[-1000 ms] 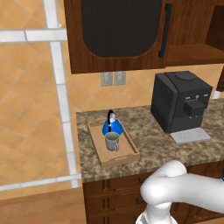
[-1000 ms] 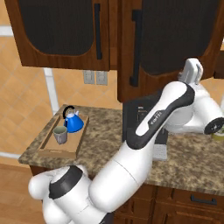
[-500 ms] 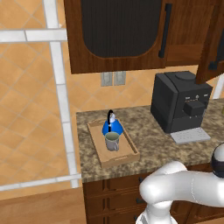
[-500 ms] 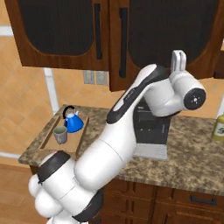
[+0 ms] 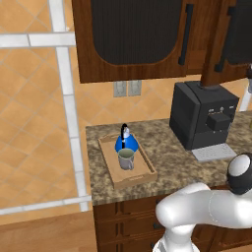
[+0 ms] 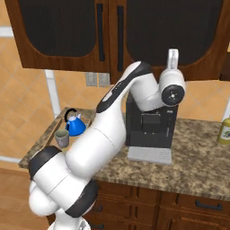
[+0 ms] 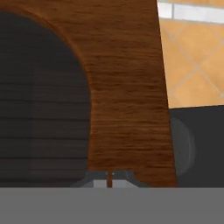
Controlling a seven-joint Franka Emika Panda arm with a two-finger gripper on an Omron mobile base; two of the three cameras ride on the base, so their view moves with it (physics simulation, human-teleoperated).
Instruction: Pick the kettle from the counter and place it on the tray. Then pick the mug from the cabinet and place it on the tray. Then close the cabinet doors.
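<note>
The blue kettle (image 5: pixel 125 143) and the pale mug (image 5: pixel 126 159) both stand on the light-wood tray (image 5: pixel 142 174) at the left end of the granite counter (image 5: pixel 172 162); the kettle (image 6: pixel 75 126) and mug (image 6: pixel 62 138) also appear in the right base view. My gripper (image 6: pixel 173 54) points forward, shut with nothing in it, against the lower part of the right cabinet door (image 6: pixel 179 27). In the hand view the fingertips (image 7: pixel 109 179) are pressed together right at the door's wood frame (image 7: pixel 127 87). The left cabinet door (image 5: pixel 133 29) is closed; the right door (image 5: pixel 236 34) looks slightly ajar.
A large black coffee machine (image 5: pixel 204 118) stands on the counter directly under my hand, with a grey drip mat (image 5: pixel 214 152) in front. A yellow-green bottle (image 6: pixel 224 130) is at the far right. Dark drawer fronts (image 6: pixel 179 206) run below the counter.
The arm has swung left, carrying the shut gripper along with the right cabinet door, which has turned from wide open to almost closed. Kettle and mug have stayed put on the tray.
</note>
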